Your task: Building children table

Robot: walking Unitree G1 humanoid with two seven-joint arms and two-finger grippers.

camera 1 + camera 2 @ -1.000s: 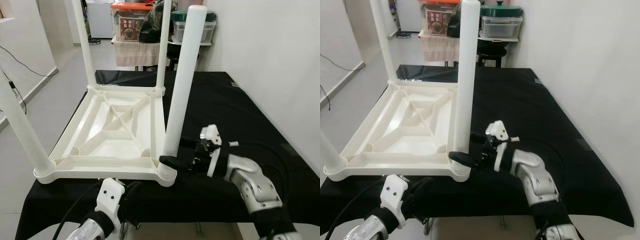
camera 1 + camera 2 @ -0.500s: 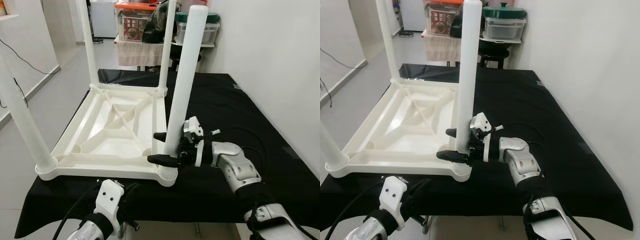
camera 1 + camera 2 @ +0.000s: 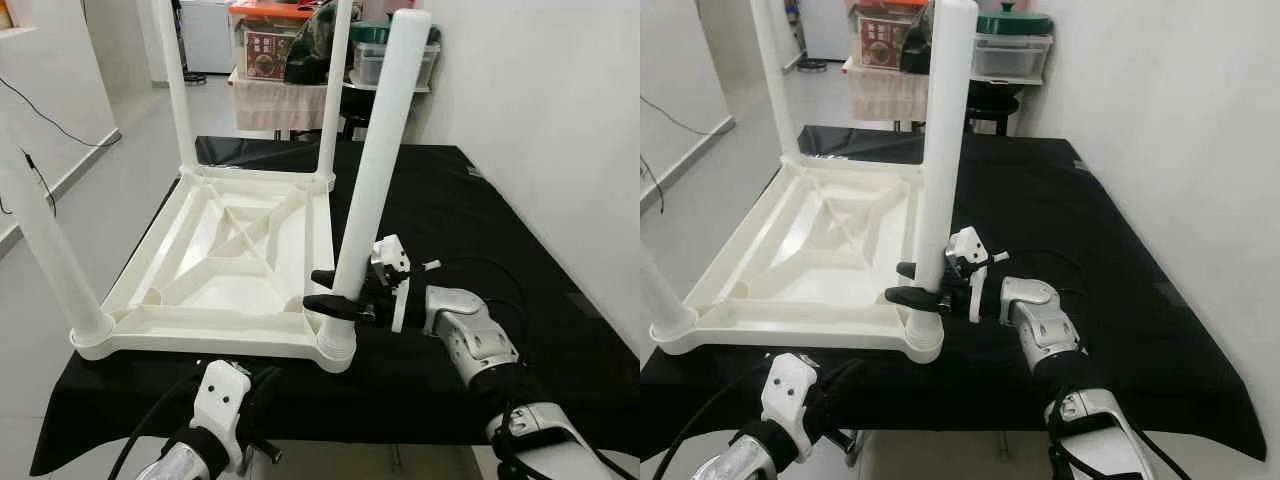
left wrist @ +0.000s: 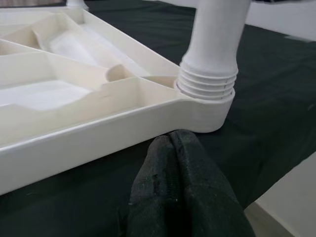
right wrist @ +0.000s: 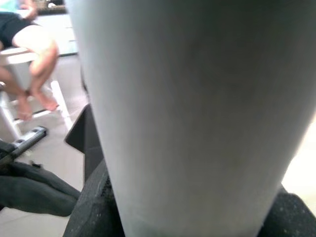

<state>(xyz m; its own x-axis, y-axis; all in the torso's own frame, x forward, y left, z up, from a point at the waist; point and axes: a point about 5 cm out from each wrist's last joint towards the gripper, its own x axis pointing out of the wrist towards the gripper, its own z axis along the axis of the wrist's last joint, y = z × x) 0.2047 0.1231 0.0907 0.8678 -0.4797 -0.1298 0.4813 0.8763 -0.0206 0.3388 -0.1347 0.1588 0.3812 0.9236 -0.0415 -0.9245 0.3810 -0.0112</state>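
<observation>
The white children's table top (image 3: 225,262) is lying upside down on the black-covered table (image 3: 470,225), taking up the left and middle of the frame in the eye views. Four white legs are standing up from its corners: two at the far corners in the upper part of the frame, one at the near left corner (image 3: 45,255), and the near right leg (image 3: 375,165) rising from its ribbed socket (image 4: 207,86), leaning a little toward the right.

The right hand (image 3: 335,292) is reaching in from the right side of the frame, its two black fingers (image 3: 330,305) spread on either side of the near right leg, low down just above the socket and closing around it. In the right wrist view the leg (image 5: 192,113) is sitting right between the fingers.

The left hand (image 4: 173,148) is hovering at the bottom of the frame, just in front of the table top's near edge, its fingers pressed together and holding nothing.

Storage boxes (image 3: 270,45) are standing on a shelf in the upper middle background.
</observation>
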